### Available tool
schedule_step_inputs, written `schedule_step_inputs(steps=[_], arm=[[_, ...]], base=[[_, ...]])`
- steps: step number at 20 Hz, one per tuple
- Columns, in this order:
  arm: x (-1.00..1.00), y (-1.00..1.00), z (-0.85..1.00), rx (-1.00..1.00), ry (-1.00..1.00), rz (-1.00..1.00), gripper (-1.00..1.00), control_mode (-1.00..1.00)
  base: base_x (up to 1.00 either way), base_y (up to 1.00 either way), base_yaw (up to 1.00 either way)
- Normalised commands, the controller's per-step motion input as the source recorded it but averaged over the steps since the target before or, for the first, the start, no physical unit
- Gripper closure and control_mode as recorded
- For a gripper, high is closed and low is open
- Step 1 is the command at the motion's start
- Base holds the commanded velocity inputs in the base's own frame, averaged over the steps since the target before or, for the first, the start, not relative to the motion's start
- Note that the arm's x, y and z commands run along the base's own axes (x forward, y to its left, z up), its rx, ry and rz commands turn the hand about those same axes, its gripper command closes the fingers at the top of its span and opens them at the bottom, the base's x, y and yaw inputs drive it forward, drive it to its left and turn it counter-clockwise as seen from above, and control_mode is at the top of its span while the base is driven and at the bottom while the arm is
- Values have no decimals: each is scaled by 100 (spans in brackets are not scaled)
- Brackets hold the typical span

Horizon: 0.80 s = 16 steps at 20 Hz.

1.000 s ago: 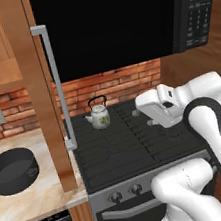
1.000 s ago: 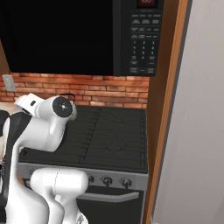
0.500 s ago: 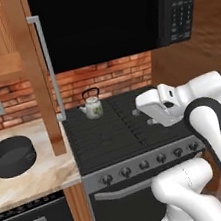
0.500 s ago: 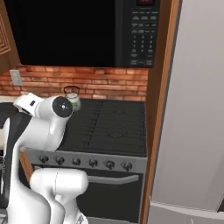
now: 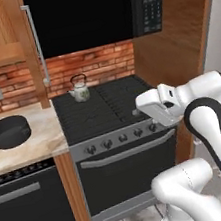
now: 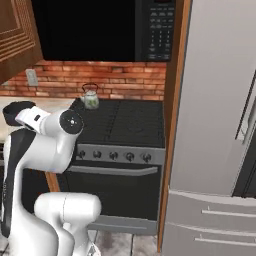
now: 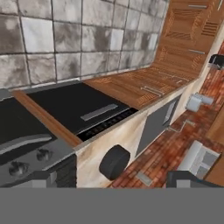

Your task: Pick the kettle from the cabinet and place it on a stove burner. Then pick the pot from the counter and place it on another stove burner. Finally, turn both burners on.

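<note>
Kettle (image 5: 79, 88) stands on rear left burner (image 5: 83, 98). Pot (image 5: 8, 132) on counter (image 5: 32, 145). Gripper (image 7: 113, 183) spread wide, empty. Microwave (image 5: 148, 5) keypad text unreadable.

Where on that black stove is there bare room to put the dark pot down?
The kettle takes the back-left burner. The stove stands bare in front of it and across its right half. The pot sits on the counter beside it.

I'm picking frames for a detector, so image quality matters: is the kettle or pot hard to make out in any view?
Left base view: kettle small but sharp, pot crisp on the counter. Right base view: kettle soft and tiny. Hand view: rolled sideways, pot a plain dark disc.
</note>
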Motion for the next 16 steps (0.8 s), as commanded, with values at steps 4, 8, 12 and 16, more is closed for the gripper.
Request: schedule_step_inputs(steps=[4,8,12,16], arm=[[0,0,0,0,0,0,-100,100],[0,0,0,0,0,0,-100,100],[0,0,0,0,0,0,-100,100],[0,0,0,0,0,0,-100,100]], base=[[-88,29,-1],[-76,46,-4],[-62,61,-9],[-39,80,-12]])
